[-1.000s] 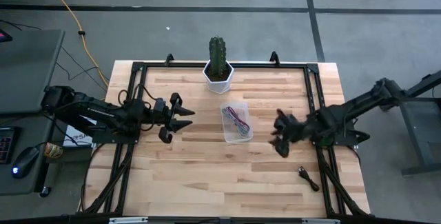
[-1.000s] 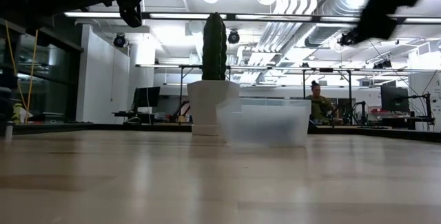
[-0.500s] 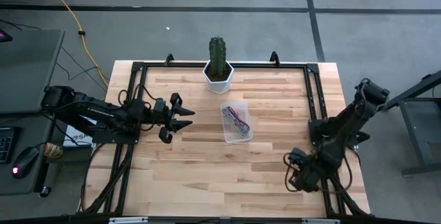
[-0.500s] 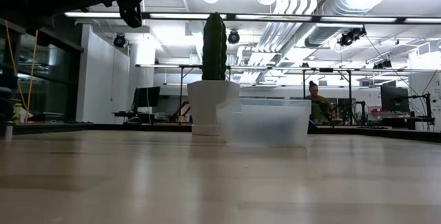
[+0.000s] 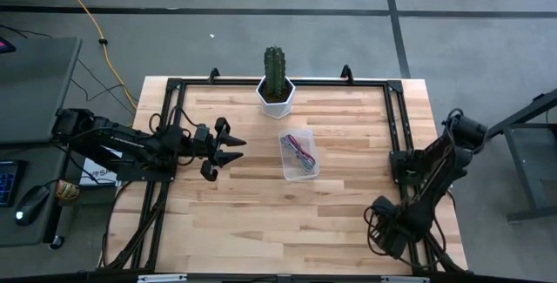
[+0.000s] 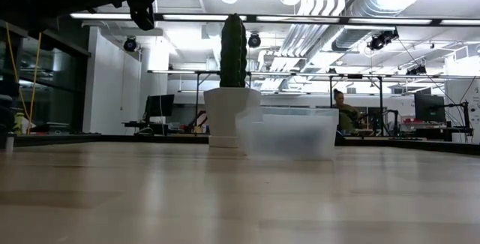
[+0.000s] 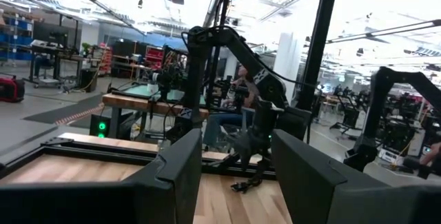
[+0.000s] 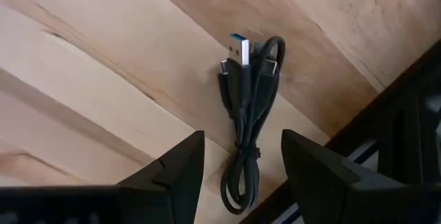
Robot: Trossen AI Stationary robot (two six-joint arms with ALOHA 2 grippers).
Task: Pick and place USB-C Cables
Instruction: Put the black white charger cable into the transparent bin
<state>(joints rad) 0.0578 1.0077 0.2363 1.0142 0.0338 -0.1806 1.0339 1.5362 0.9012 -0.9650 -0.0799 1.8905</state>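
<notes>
Overhead and wrist views of a two-arm workstation. The right gripper (image 5: 385, 231) hangs over the near right corner of the wooden table (image 5: 244, 222), pointing down. In the right wrist view its two dark fingers (image 8: 180, 165) stand apart with a clear gap, released and holding nothing. The black cable (image 8: 247, 114) lies flat on the wood directly below that gap, folded into a short loose bundle, its metal plugs together at one end. The fingers do not touch it. The cable rests close to the black frame rail (image 8: 386, 141) at the table edge; in the overhead view the arm hides it.

The left gripper (image 5: 228, 151) hangs above the left part of the table, aimed toward the centre. Its fingers (image 7: 176, 172) are likewise spread and empty; the left wrist view looks between them across the table to the right arm (image 7: 255, 107).

A clear plastic bin (image 5: 298, 154) sits near the table centre, well apart from both grippers. It contains the red and white cable (image 5: 298, 148) and the grey cable (image 5: 304, 166), loosely tangled together. In the low view the bin (image 6: 289, 131) appears as a translucent tub whose contents cannot be made out.

Behind the bin, at the far edge, stands a cactus (image 5: 275, 70) in a white pot (image 5: 275, 98).
</notes>
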